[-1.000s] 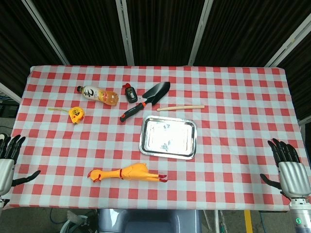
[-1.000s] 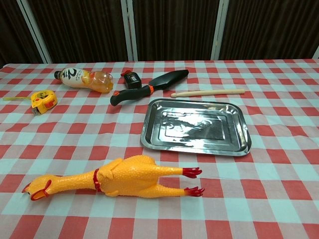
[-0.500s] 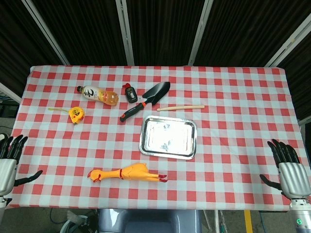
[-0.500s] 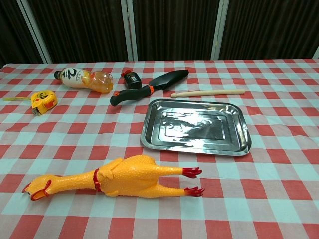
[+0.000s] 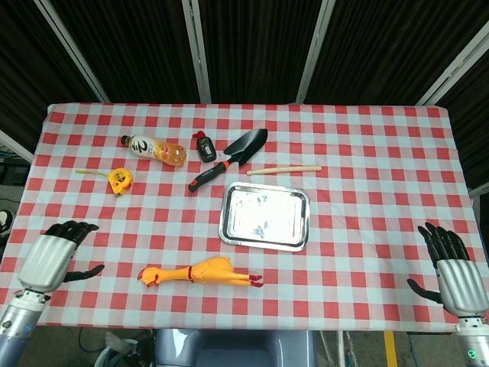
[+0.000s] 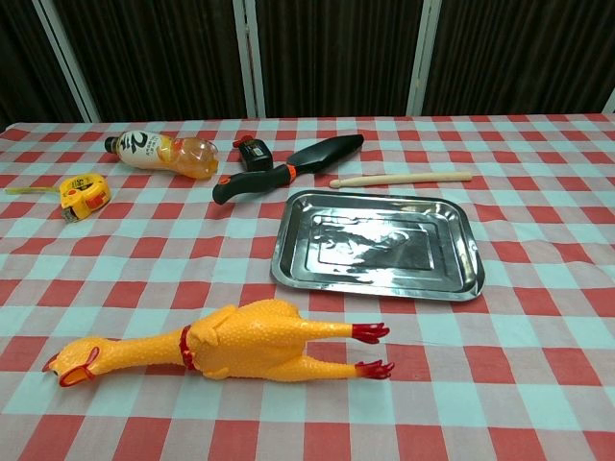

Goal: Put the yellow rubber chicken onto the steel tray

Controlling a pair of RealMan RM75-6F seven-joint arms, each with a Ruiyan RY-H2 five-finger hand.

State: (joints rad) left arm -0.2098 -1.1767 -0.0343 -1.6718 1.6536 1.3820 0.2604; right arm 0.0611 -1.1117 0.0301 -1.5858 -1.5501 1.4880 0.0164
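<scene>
Checked worktop shows nothing done yet: chicken (image 5: 200,272) lies near the empty tray (image 5: 265,216), and my left hand (image 5: 52,258) and right hand (image 5: 453,271) hold nothing, fingers apart.

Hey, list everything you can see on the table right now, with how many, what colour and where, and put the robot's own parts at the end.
yellow rubber chicken: one, yellow with red feet and comb, lying on its side near the front edge
steel tray: one, silver, centre of the table, nothing in it
garden trowel: one, black with an orange band, behind the tray
wooden stick: one, pale, just behind the tray
plastic drink bottle: one, orange liquid, lying down, back left
small black device: one, between bottle and trowel
tape measure: one, yellow, left side
checked tablecloth: one, red and white
left hand: one, grey and black, front left, holding nothing
right hand: one, front right edge, holding nothing
</scene>
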